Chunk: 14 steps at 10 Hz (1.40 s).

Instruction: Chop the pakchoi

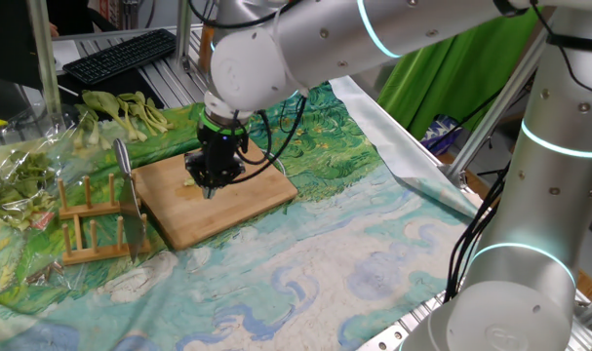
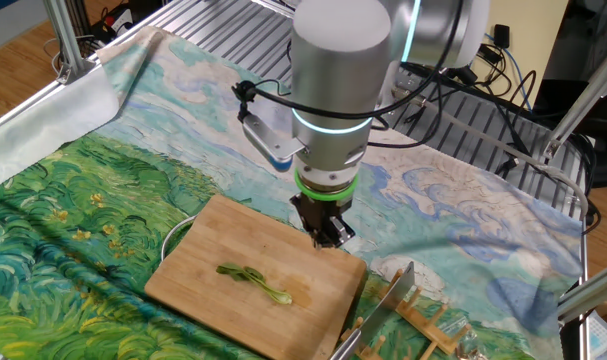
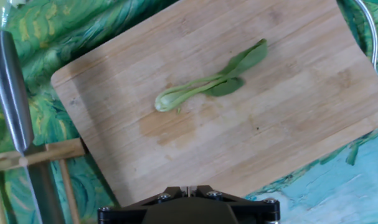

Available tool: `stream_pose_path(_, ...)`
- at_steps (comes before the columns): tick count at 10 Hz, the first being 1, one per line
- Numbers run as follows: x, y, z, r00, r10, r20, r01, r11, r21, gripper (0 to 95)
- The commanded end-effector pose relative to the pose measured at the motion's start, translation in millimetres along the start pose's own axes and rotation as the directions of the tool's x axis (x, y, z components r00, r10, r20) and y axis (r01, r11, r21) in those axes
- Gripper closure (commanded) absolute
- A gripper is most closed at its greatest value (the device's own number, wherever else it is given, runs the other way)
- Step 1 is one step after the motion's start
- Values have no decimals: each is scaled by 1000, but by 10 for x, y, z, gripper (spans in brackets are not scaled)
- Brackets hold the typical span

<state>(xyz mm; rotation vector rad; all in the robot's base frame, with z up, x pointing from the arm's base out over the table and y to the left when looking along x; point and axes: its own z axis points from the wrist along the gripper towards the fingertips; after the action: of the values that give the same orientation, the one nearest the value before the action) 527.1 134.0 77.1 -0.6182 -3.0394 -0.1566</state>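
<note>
From one fixed view, the claw [image 1: 213, 178] hangs over the cutting board [image 1: 242, 200], hiding the leaf. From the other, the pakchoi [image 2: 253, 282] lies mid-board, apart from the claw [image 2: 328, 235]. Hand view: fingers seemingly together, holding nothing.

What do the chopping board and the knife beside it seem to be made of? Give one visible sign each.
Chopping board: probably bamboo or wood, matte, showing pale glued strips with grain. Knife: apparently metal, its smooth grey surface catching a sheen.

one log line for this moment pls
gripper: shut, empty | pakchoi: whole, on cutting board | knife: in rack
</note>
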Motion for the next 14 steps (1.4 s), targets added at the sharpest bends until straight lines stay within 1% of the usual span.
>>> stream_pose_path(1,-38,112,-15,1000,12,-12,-13,1000,-28,570)
stream_pose_path(3,-61,189,-40,1000,19,-12,-20,999,-28,570)
stream_pose_path(4,-71,286,-112,999,28,-18,-28,999,-33,570)
stream_pose_path(5,-70,352,-135,999,38,-21,-39,998,-40,570)
stream_pose_path(8,-56,556,-159,998,59,-24,-60,997,-43,570)
stream_pose_path(9,-45,636,-165,997,66,-26,-67,997,-47,570)
stream_pose_path(11,-10,763,-172,996,81,-26,-82,996,-46,570)
stream_pose_path(13,48,927,-184,996,86,-26,-87,995,-44,570)
stream_pose_path(14,67,980,-183,996,89,-27,-91,995,-46,570)
